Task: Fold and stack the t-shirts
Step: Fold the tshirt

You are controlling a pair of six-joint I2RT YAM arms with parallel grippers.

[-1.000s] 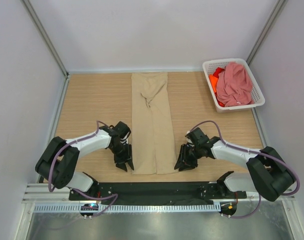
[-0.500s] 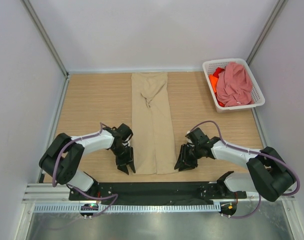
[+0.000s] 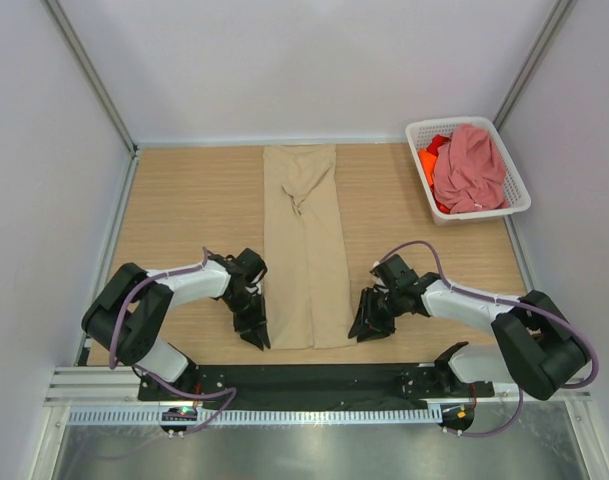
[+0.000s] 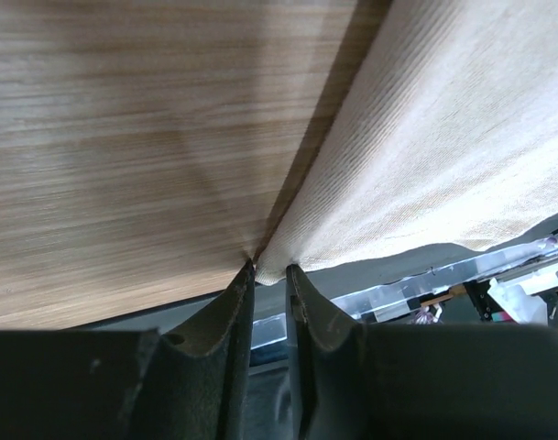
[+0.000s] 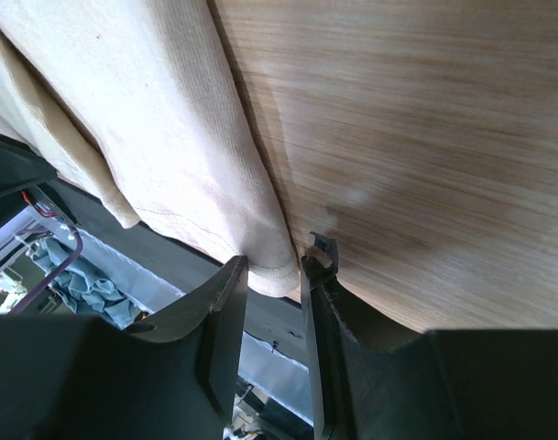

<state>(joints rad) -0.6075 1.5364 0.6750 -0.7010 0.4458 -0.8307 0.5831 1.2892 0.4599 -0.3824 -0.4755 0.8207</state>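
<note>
Wooden table [image 3: 184, 200] — seemingly white walls [image 3: 284, 60]

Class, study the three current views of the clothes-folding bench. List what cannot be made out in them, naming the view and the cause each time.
1. Orange t-shirt: top view, mostly buried under the pink t-shirt in the white basket.
2. Beige trousers: both wrist views, cut off by frame edges; only their near corners show.
3. Left gripper: top view too small, wrist view too close, to tell whether cloth is pinched.
4. Right gripper: wrist view, same doubt.
</note>
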